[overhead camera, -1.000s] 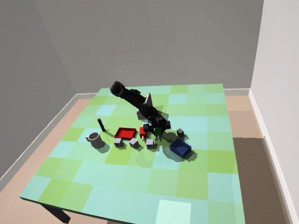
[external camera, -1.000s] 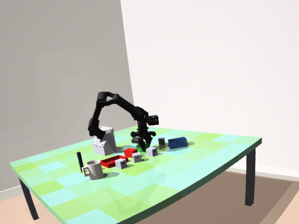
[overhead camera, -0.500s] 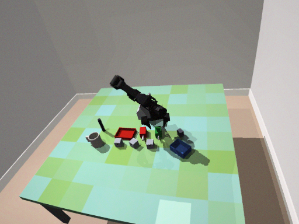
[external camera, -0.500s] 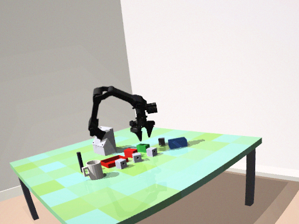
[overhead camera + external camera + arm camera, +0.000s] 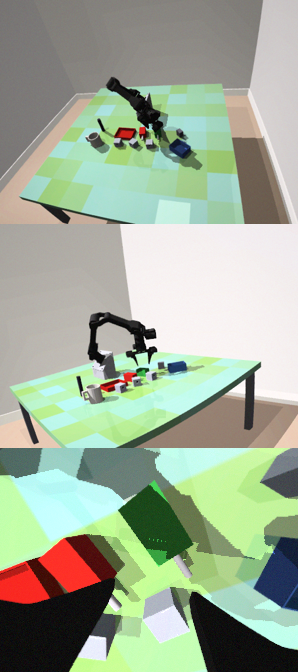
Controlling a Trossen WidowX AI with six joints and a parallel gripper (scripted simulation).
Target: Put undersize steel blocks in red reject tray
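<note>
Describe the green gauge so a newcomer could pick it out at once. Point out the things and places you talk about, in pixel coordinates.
On the checkered table [image 5: 116, 181] [image 5: 116, 422], find the blue tray [image 5: 180, 149] [image 5: 177, 367] [image 5: 280, 575] and the red tray [image 5: 125, 133] [image 5: 108, 386] [image 5: 17, 584]. Between them sits the green gauge [image 5: 142, 372] [image 5: 156, 525], a block with a thin pale pin. Its neighbour with a similar pin [image 5: 142, 131] [image 5: 130, 376] [image 5: 75, 565] is red.

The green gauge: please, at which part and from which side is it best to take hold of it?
I would grip the green gauge by its block-shaped handle, from above, closing on the two long sides. The handle lies flat with its top uncovered, and the thin pin sticks out of one end, so it stays free.
</note>
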